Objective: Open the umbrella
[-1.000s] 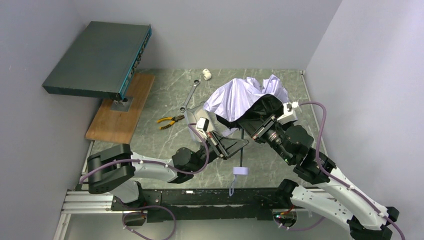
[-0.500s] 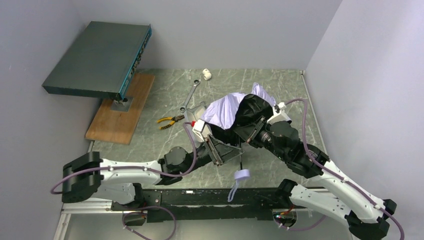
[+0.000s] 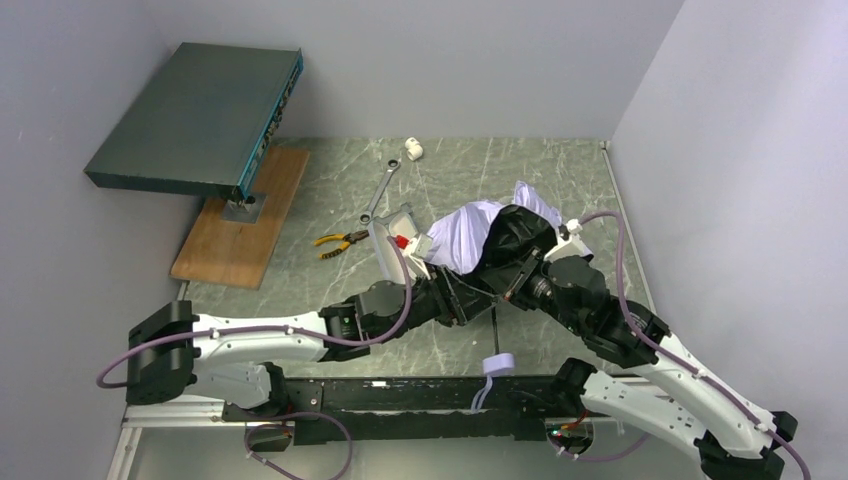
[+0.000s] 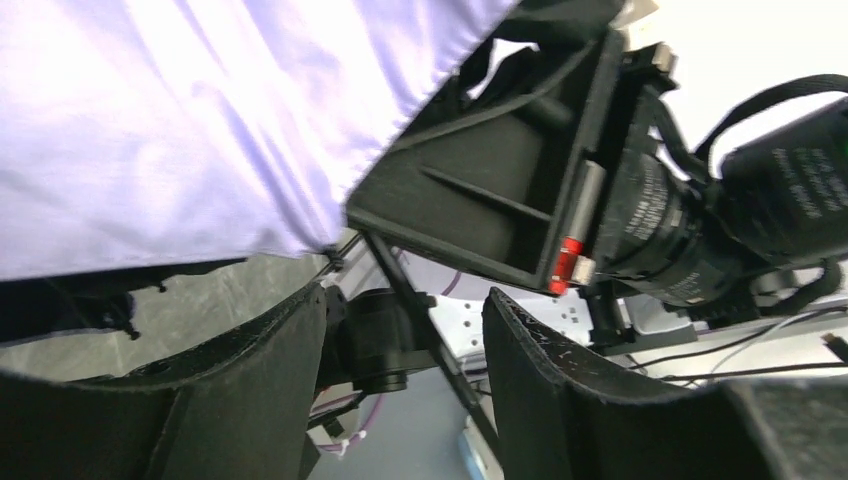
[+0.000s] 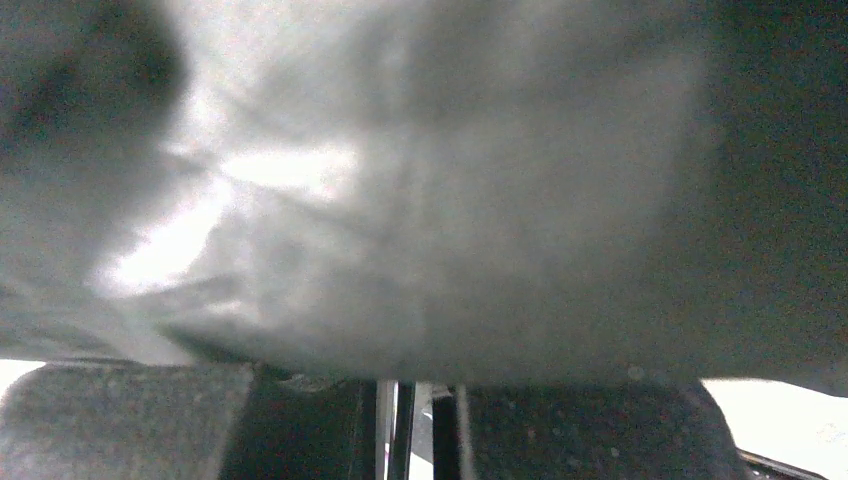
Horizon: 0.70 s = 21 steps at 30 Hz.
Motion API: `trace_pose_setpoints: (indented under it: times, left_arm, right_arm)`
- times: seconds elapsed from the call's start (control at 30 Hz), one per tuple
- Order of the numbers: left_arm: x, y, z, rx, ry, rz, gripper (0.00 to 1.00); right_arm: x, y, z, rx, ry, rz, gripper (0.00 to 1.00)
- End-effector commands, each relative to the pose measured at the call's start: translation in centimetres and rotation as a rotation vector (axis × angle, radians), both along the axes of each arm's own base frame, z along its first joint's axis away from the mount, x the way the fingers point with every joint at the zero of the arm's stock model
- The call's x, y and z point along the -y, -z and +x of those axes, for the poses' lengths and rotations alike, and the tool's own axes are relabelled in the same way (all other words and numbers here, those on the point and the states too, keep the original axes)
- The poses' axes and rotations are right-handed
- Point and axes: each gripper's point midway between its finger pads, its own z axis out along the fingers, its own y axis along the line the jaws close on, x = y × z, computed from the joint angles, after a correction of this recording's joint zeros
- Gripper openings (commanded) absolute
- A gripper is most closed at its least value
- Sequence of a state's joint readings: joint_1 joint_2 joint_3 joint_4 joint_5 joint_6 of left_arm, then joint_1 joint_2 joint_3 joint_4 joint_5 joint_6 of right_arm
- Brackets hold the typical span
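The umbrella's pale lilac canopy (image 3: 468, 232) hangs bunched above the table, its black underside (image 3: 515, 238) turned to the right arm. Its thin black shaft (image 3: 494, 330) runs down to the small lilac handle (image 3: 497, 364) over the near edge. My right gripper (image 3: 512, 280) is tucked under the canopy; in the right wrist view (image 5: 420, 425) its jaws are nearly together on the thin shaft (image 5: 403, 430). My left gripper (image 4: 405, 293) is open, and the shaft (image 4: 430, 330) passes between its fingers (image 4: 560, 380) without touching them. Canopy fabric (image 4: 180, 130) fills the upper left of that view.
A pale grey case (image 3: 392, 245) lies open beside the left wrist. Pliers (image 3: 340, 242), a wrench (image 3: 380, 190) and a small white part (image 3: 413, 150) lie behind it. A dark flat box (image 3: 200, 115) stands over a wooden board (image 3: 235, 225) at the left. Walls close both sides.
My left gripper has opened and moved lower. The canopy has sunk and bunched smaller, and the handle has dropped toward the near edge. The right gripper has kept its grip.
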<state>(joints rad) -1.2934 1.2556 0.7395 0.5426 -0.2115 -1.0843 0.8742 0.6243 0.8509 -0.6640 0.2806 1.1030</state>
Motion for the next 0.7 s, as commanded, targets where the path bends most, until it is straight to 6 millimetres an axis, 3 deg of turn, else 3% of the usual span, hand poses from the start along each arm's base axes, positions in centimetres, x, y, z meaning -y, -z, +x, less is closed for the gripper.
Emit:
trace_pose_setpoints:
  times: [0.0,0.13,0.33,0.5,0.6,0.67]
  left_arm:
    - [0.8,-0.2,1.0,0.033,-0.008,0.029,0.61]
    - [2.5,-0.4,0.8,0.054,0.077,0.062,0.52]
    - [3.9,0.7,1.1,0.05,0.117,0.123,0.49]
    - [4.8,1.4,1.3,0.038,0.132,0.14,0.26]
    - [5.3,1.4,1.1,0.034,0.152,0.11,0.04]
    - [5.1,1.5,0.9,0.015,0.155,0.089,0.0]
  right_arm:
    - [0.6,-3.5,0.4,0.123,0.025,0.087,0.0]
    - [0.3,-3.7,0.2,0.161,-0.007,0.097,0.0]
    - [-0.1,-4.3,-0.2,0.208,-0.045,0.123,0.0]
    - [0.1,-5.3,-0.5,0.251,-0.052,0.16,0.0]
    - [0.2,-5.6,-0.7,0.258,-0.061,0.16,0.0]
    - [0.6,-5.6,-0.7,0.262,-0.057,0.126,0.0]
